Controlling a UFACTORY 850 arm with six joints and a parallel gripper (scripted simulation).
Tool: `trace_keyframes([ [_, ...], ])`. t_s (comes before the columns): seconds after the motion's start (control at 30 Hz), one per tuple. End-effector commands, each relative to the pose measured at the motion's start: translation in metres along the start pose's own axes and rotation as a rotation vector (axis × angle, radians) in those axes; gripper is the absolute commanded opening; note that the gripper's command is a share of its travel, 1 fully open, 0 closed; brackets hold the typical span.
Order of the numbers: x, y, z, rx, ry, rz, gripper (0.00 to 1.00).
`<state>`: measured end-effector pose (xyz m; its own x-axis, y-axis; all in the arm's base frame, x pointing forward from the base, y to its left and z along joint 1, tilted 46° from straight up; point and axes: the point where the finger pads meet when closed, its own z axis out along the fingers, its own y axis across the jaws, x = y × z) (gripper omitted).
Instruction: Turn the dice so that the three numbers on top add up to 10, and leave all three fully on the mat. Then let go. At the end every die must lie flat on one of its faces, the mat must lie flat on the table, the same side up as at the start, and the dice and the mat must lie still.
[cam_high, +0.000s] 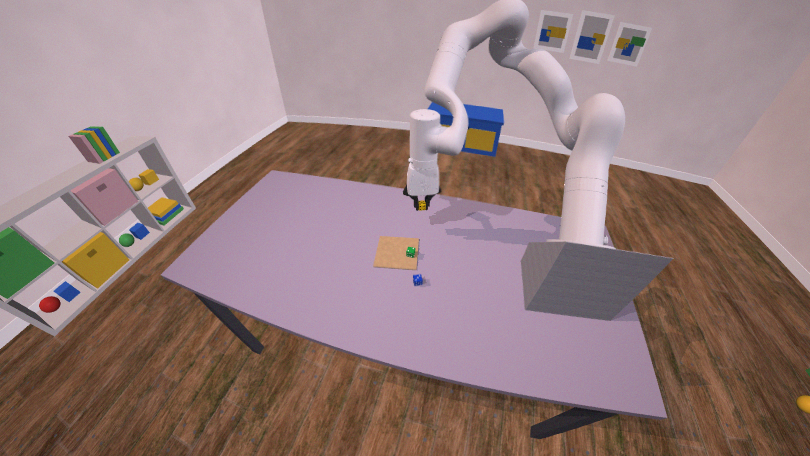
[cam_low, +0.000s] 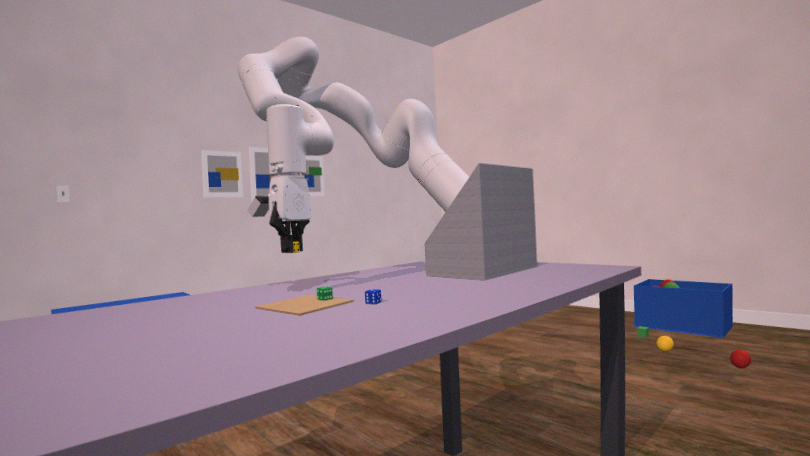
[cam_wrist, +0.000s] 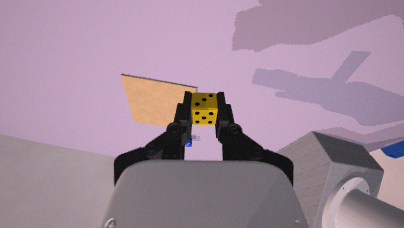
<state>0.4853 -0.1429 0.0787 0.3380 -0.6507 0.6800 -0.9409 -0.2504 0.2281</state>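
My gripper (cam_high: 421, 205) is shut on a yellow die (cam_wrist: 204, 108) and holds it well above the table, beyond the far edge of the tan mat (cam_high: 396, 252). The gripper and die also show in the exterior view (cam_low: 294, 245). A green die (cam_high: 410, 251) lies flat on the mat near its right edge, also in the exterior view (cam_low: 324, 292). A blue die (cam_high: 417, 279) lies on the table off the mat, near its front right corner, also in the exterior view (cam_low: 372, 296). In the wrist view the mat (cam_wrist: 155, 100) lies below and left of the held die.
A grey block (cam_high: 589, 277) holds the arm's base at the table's right. A shelf (cam_high: 85, 226) stands left of the table. A blue bin (cam_low: 683, 307) and loose balls lie on the floor to the right.
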Motion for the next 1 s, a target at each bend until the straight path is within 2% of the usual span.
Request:
trace_keyframes([
  [0.0,0.0,-0.001,-0.002,0.001,0.0,0.0,0.21],
  [0.23,-0.002,-0.004,-0.002,0.001,0.0,-0.033,0.21],
  [0.37,-0.016,-0.019,-0.003,0.001,0.0,-0.205,0.21],
  [0.6,-0.033,-0.037,-0.004,0.002,0.0,-0.418,0.21],
  [0.7,-0.034,-0.038,-0.004,0.002,0.0,-0.423,0.21],
  [0.77,-0.046,-0.049,-0.004,0.002,0.0,-0.553,0.21],
  [0.87,-0.049,-0.052,-0.004,0.002,0.0,-0.591,0.21],
  [0.97,-0.06,-0.061,-0.005,0.002,0.0,-0.709,0.21],
])
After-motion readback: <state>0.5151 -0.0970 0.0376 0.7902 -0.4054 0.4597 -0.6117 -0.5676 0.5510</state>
